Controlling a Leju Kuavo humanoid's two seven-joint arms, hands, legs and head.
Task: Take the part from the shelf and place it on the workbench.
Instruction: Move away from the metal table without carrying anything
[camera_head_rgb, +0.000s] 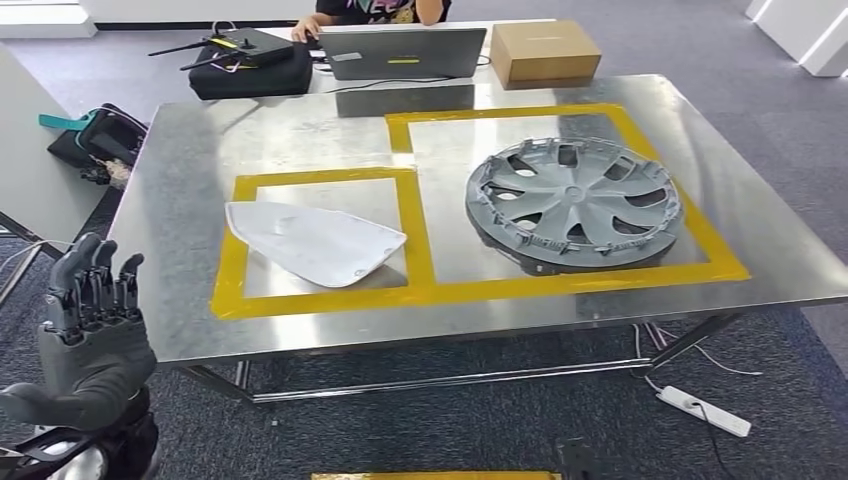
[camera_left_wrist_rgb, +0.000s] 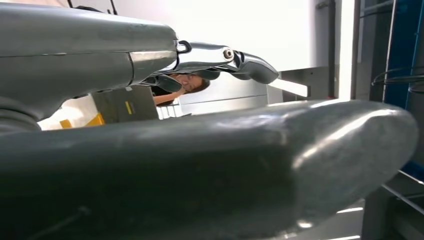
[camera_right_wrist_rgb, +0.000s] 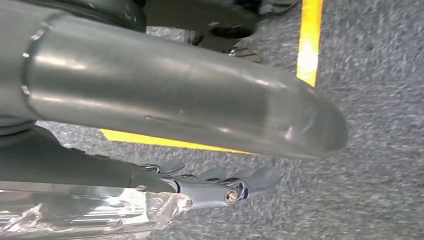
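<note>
I am holding the left robot hand (camera_head_rgb: 92, 315) raised, fingers spread and empty, beside the desk (camera_head_rgb: 180, 310); white part (camera_head_rgb: 315, 243) and hubcap (camera_head_rgb: 573, 202) are resting inside taped zones. The right robot hand (camera_right_wrist_rgb: 210, 182) is hanging with fingers extended, empty.

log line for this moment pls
left hand: raised, open | right hand: hanging, empty | white part, hubcap: on workbench

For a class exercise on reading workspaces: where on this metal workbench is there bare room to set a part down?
Free: the steel strip between the workbench's left edge and the smaller yellow-taped box; the near edge below the tape; the larger box's back portion behind the wheel cover. Crowded: the white panel fills the smaller box.
</note>
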